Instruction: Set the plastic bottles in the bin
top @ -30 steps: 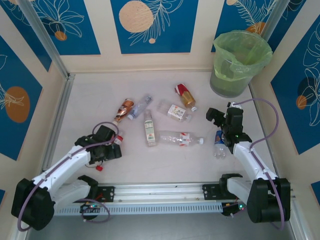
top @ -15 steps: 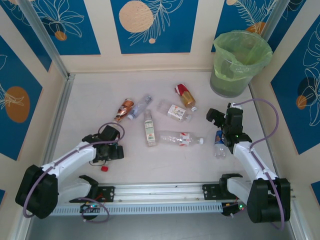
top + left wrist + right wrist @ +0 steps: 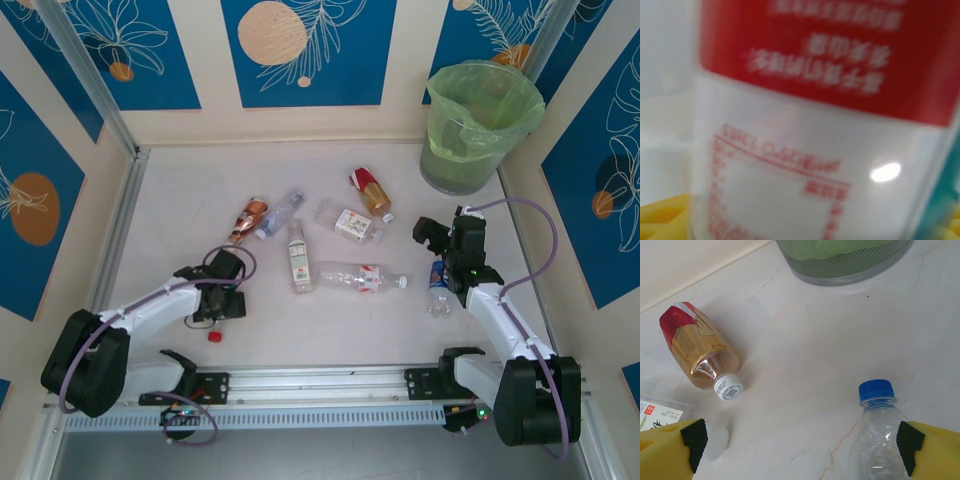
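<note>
Several plastic bottles lie across the table: two amber ones [image 3: 255, 217] [image 3: 370, 190], a long clear one [image 3: 362, 277] and a green-labelled one [image 3: 298, 258]. My left gripper [image 3: 222, 298] is low over a red-capped bottle [image 3: 213, 337]. Its red-and-white label [image 3: 815, 125] is pressed up close, with a yellow pad [image 3: 665, 215] at each side. Whether the pads press on it I cannot tell. My right gripper [image 3: 802, 447] is open, with a blue-capped clear bottle [image 3: 880, 440] by its right pad. The bin [image 3: 480, 125] stands at the back right.
The bin's mesh wall [image 3: 840, 260] is just beyond the right gripper, with an amber white-capped bottle [image 3: 700, 352] to its left. A white-labelled bottle [image 3: 350, 222] lies mid-table. Patterned walls close in on three sides, and a metal rail [image 3: 320, 385] runs along the near edge.
My left arm swung in lower over the red-capped bottle, whose cap slid a little right, and the jaws narrowed around it. The right arm has not moved.
</note>
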`<act>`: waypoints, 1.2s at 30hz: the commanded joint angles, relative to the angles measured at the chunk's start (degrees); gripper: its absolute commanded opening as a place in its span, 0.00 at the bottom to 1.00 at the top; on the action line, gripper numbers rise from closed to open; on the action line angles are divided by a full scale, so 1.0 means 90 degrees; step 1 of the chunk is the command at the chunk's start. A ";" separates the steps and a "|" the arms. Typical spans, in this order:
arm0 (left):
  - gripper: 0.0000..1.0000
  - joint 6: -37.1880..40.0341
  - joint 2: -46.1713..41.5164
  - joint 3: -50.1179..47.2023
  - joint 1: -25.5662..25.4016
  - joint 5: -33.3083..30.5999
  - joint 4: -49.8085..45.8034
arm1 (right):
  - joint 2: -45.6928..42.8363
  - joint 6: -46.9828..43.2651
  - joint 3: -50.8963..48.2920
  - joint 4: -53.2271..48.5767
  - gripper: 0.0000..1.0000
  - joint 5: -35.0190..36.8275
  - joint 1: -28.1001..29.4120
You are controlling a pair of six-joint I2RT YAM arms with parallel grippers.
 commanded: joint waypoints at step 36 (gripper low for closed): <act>0.64 0.1061 -0.0196 0.1496 -0.1299 0.4918 0.3836 | 0.0448 0.1316 0.2253 -0.0539 0.99 -0.5516 0.2064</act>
